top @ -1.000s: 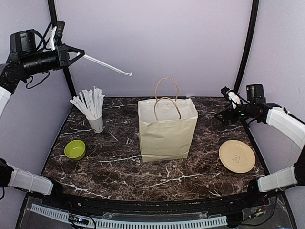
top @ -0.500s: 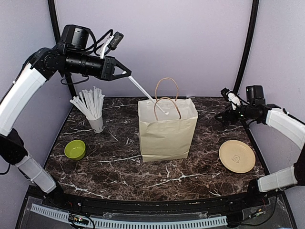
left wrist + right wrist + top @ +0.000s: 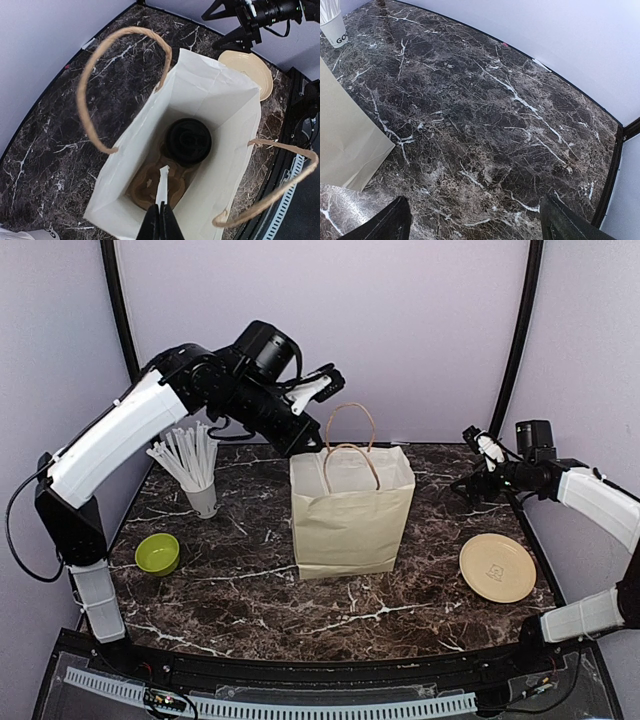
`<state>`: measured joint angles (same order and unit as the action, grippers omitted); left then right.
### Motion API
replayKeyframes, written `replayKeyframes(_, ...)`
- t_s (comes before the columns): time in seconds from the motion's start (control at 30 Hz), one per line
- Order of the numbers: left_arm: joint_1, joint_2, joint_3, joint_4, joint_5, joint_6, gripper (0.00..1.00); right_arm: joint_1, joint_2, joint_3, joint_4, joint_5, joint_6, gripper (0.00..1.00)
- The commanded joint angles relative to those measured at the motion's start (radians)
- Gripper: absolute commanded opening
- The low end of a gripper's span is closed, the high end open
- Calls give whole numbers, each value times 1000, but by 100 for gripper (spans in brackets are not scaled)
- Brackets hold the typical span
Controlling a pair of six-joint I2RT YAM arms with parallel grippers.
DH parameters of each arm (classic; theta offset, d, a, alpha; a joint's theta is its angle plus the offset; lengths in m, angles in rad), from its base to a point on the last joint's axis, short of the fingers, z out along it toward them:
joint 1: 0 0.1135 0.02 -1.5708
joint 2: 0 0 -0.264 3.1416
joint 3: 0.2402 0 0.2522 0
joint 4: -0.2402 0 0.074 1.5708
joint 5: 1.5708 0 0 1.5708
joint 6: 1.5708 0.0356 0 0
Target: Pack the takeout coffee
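The takeout coffee, showing its round black lid, stands in a brown cup carrier at the bottom of the open paper bag. In the top view the bag hides the cup. My left gripper is shut on a white wrapped straw and hangs above the bag's mouth, the straw pointing down over the carrier beside the cup. In the top view the left gripper is at the bag's back left corner. My right gripper hovers open and empty right of the bag, its fingers wide apart.
A pale cup of white straws stands at the back left and shows in the right wrist view. A lime-green bowl sits front left. A tan plate lies at the right. The bag's twine handles stand up.
My left arm has swung from high at the far left to above the bag, carrying the straw. The straw now points down into the bag. The right arm has not moved.
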<state>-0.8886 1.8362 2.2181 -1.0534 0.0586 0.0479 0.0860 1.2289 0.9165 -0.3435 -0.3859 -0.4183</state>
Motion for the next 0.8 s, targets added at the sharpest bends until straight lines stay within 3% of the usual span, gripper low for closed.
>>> replayKeyframes(0.0,-37,67,87,-36,-22,61,2,1,9,-6,25,-10,-10,90)
replayKeyframes(0.07,-53,93,106,-14,0,68,39,2,10,-4,23,-13,-7,90)
replayKeyframes(0.13,-68,97,116,16,-2,85,55,1,11,2,20,-20,3,90)
replayKeyframes(0.2,-72,85,117,47,-18,100,64,1,11,14,13,-36,15,90)
replayKeyframes(0.33,-72,5,76,130,-196,154,77,1,26,94,-79,-90,9,90)
replayKeyframes(0.47,-61,-115,-106,321,-295,215,87,1,34,217,-177,-80,-18,92)
replayKeyframes(0.77,98,-372,-490,711,-287,138,93,0,-14,443,-148,98,159,99)
